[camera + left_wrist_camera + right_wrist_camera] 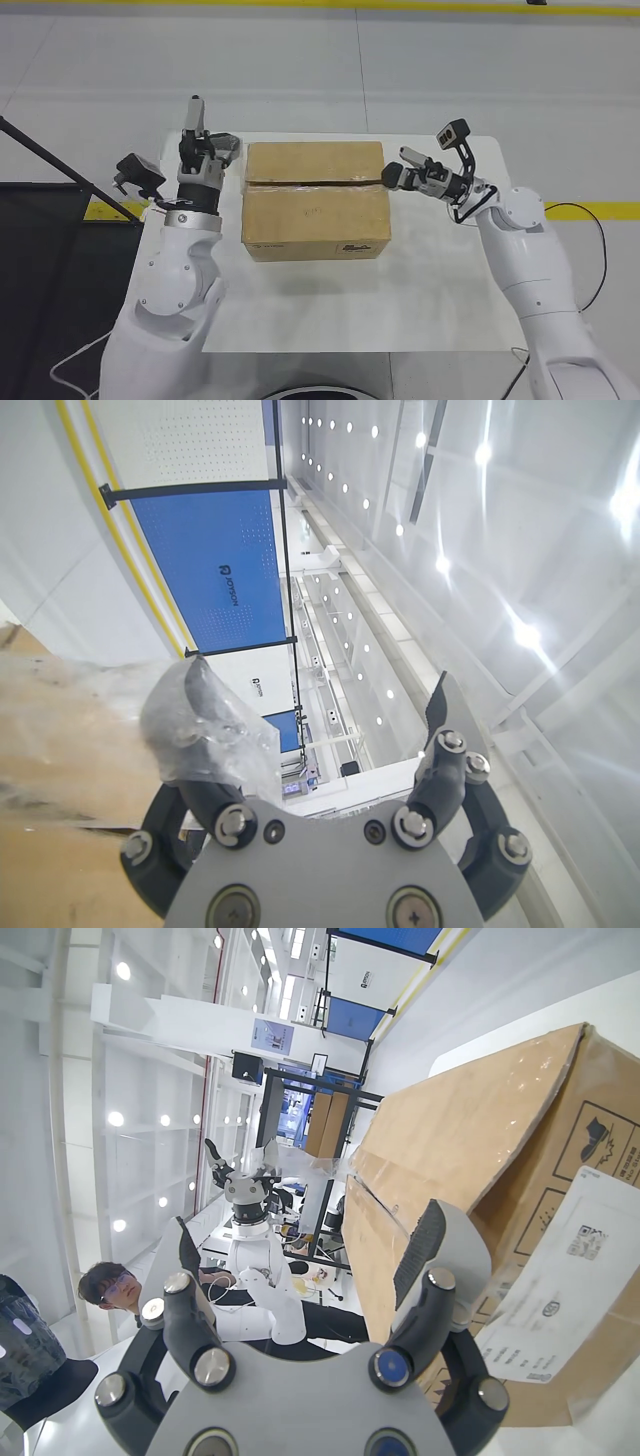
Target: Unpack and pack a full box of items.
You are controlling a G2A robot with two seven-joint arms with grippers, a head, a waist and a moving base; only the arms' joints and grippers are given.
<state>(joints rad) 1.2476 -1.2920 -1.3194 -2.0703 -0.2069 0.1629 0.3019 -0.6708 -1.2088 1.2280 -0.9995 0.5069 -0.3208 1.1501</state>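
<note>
**Closed cardboard box (315, 200) at the centre of the top view, flanked by both grippers**

The box is set on the white table (420, 300) with its two top flaps shut, and a dark seam is seen running across the lid from left to right. A strip of clear tape (215, 725) is stretched from the left end of the seam to the left gripper (320, 672). That gripper is held just beside the box's upper-left corner, left of centre in the top view. Its fingers are spread wide; one is wrapped in the tape and the other is left bare. The right gripper (305, 1223) is placed at the right end of the seam, right of centre in the top view. Its fingers are likewise spread apart, nothing is pinched between them, and one finger is seen just beside the box's edge.
</note>
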